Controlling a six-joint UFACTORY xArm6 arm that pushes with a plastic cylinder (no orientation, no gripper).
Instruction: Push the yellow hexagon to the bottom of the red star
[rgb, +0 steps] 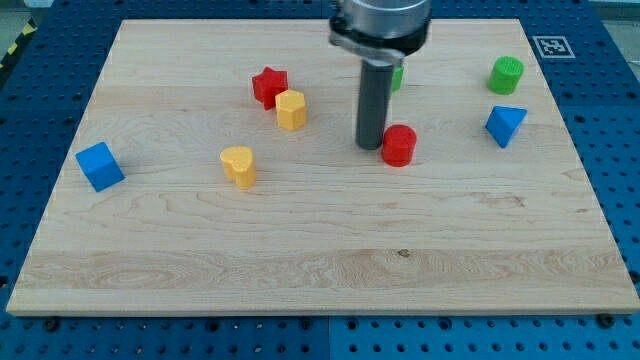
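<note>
The red star (268, 86) sits at the upper middle-left of the wooden board (320, 260). The yellow hexagon (291, 109) lies just below and to the right of it, touching or nearly touching. My tip (370, 146) is to the right of the yellow hexagon, well apart from it, and right next to the left side of a red cylinder (399, 145).
A yellow heart (239, 166) lies below the hexagon at the left. A blue cube (99, 166) is at the far left. A blue triangular block (505, 125) and a green cylinder (506, 75) are at the right. A green block (397, 77) is mostly hidden behind the rod.
</note>
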